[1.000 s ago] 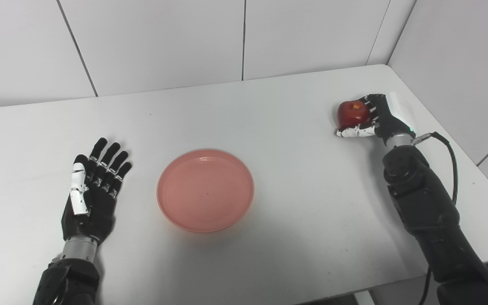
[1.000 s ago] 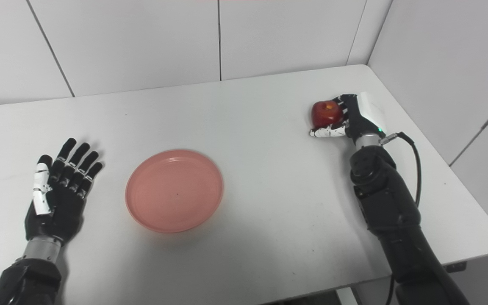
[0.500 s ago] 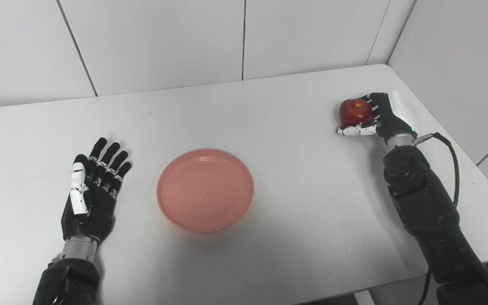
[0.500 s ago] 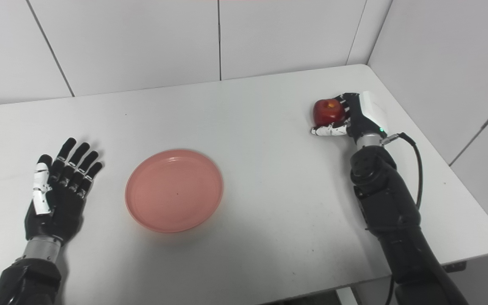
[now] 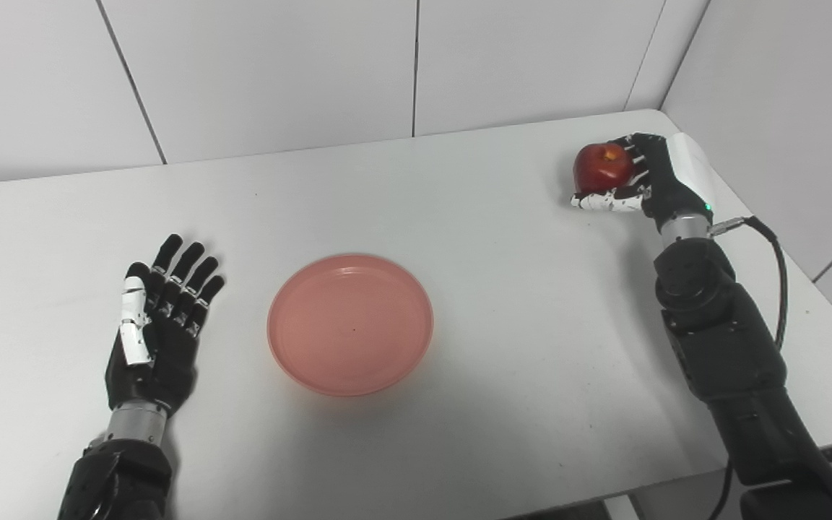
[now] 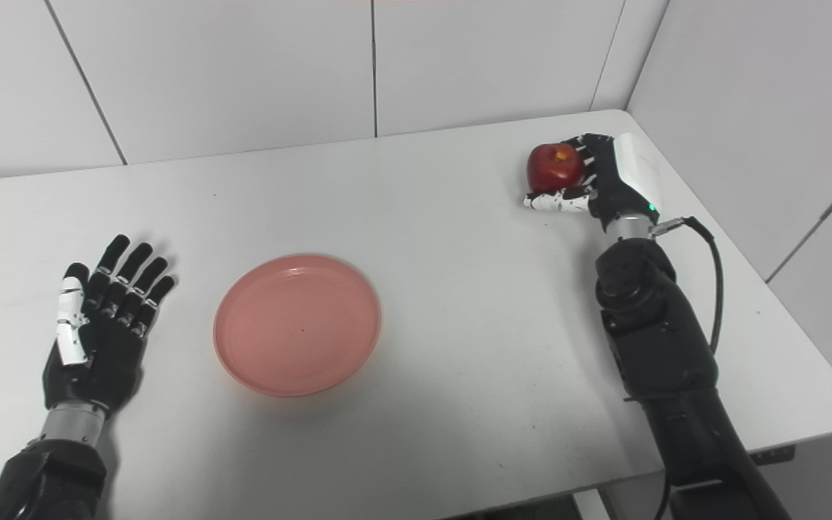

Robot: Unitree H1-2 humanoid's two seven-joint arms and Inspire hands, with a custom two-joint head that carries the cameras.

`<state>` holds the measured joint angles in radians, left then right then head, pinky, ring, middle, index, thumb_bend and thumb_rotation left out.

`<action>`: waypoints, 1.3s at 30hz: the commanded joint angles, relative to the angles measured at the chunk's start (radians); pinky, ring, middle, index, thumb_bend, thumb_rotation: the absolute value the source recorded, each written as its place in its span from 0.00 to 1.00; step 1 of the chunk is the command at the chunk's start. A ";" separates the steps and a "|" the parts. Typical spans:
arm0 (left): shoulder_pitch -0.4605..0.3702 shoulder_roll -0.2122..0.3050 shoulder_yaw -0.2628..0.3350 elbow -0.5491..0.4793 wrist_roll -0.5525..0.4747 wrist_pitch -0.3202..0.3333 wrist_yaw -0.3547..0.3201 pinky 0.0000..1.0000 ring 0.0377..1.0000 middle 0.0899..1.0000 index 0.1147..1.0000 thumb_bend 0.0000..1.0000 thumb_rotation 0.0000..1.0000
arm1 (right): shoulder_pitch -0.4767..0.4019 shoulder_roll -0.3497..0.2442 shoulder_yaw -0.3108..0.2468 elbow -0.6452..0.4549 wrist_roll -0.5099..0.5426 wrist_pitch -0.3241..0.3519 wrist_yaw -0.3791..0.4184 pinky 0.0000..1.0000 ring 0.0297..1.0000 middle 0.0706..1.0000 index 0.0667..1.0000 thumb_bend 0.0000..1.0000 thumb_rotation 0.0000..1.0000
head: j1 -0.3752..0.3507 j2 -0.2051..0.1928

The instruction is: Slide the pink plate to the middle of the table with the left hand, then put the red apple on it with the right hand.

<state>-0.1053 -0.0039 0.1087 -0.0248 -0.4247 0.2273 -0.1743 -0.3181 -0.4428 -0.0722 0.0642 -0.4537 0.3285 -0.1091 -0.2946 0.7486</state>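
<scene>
The table (image 5: 503,303) is plain white, with faint grey shadows under the things on it. The plate (image 5: 350,323) is a soft salmon pink all over, slightly paler in its flat middle, with a tiny dark speck near the centre. The apple (image 5: 601,166) is deep glossy red with a yellow-orange patch around its stem hollow. The left hand (image 5: 156,328) is black, with a white thumb and small white marks on the fingers; its wrist is silver. The right hand (image 5: 643,177) is black with a white thumb, a white back panel and a small green light. Both arms are black. The wall panels (image 5: 271,65) are white with dark seams.
</scene>
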 commanded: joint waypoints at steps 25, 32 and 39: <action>0.015 -0.043 -0.046 -0.023 0.059 -0.004 0.047 0.90 0.89 0.89 0.86 0.42 1.00 | -0.073 0.144 0.164 -0.349 -0.059 0.081 0.172 0.40 0.45 0.48 0.45 0.51 0.14 | 0.142 -0.003; 0.017 -0.059 -0.056 -0.025 0.073 -0.013 0.052 0.90 0.89 0.89 0.87 0.43 1.00 | -0.075 0.194 0.212 -0.360 -0.062 0.023 0.188 0.40 0.45 0.47 0.45 0.51 0.14 | 0.225 0.000; 0.018 -0.076 -0.070 -0.029 0.096 -0.018 0.068 0.89 0.88 0.88 0.86 0.44 1.00 | -0.069 0.238 0.259 -0.378 -0.056 0.007 0.213 0.39 0.44 0.47 0.45 0.51 0.14 | 0.274 0.004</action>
<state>-0.0904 -0.0621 0.0480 -0.0517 -0.3393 0.2099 -0.1181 -0.3484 -0.2140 0.1816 -0.2697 -0.5079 0.3788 0.1059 -0.0276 0.7501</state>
